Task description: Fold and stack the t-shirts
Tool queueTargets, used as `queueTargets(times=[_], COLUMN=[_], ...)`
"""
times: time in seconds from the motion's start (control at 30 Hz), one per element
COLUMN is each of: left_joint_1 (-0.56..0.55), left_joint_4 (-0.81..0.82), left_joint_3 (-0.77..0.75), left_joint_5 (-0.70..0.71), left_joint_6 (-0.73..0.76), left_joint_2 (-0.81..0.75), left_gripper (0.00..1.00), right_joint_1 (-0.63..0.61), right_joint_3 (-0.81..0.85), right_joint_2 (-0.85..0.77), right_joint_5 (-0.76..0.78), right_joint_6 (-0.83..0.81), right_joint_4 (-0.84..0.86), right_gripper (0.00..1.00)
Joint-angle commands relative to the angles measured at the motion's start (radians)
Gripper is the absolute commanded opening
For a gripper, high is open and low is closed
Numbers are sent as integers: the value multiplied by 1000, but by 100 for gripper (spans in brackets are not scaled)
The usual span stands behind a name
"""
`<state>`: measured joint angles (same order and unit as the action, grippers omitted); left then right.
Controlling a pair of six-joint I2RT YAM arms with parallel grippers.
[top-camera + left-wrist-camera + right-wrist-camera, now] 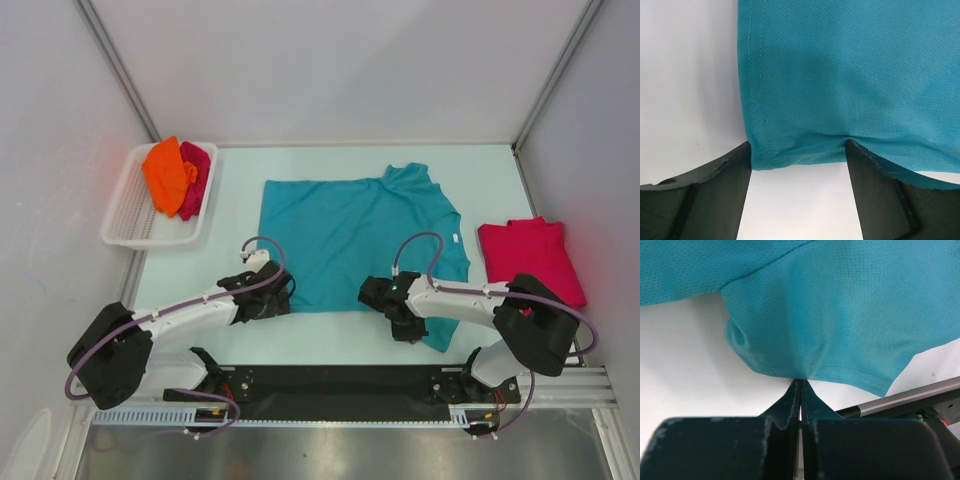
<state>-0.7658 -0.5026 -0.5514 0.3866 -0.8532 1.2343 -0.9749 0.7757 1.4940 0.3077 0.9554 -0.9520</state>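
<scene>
Teal t-shirt (350, 235) hem (near table (330, 335) edge)

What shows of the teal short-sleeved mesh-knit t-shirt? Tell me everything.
The teal short-sleeved t-shirt lies spread flat on the white table, collar to the right, hem to the left. Its fabric looks like fine-holed knit with stitched hems. The right gripper is shut on the edge of its near sleeve, puckering the cloth. The left gripper stands open around the near hem corner, not yet gripping.
</scene>
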Motion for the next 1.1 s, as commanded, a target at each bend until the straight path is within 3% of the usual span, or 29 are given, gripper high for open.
queueTargets(times=[0.0,0.23,0.37,0.5,0.93,1.07], left_joint_1=[-7,-7,-7,-7,-7,-7], left_joint_4=[15,19,7,-4,-7,-2], left_joint_3=[21,19,16,10,-2,-15], left_joint_5=[-15,-20,-14,-2,11,12], left_joint_6=[9,17,16,11,23,31], left_joint_2=[-21,-36,-50,-50,-33,-18], left_gripper=[77,76,82,85,86,86], right_joint_1=[-36,-54,-85,-91,-48,-28], right_joint_3=[17,46,82,89,97,89], right_joint_2=[-23,-38,-12,2,167,170], right_joint_5=[57,117,153,153,194,205], right_joint_6=[49,85,117,109,13,-10], right_joint_4=[-25,-99,-148,-131,-13,-4], right_gripper=[0,1,27,38,41,37])
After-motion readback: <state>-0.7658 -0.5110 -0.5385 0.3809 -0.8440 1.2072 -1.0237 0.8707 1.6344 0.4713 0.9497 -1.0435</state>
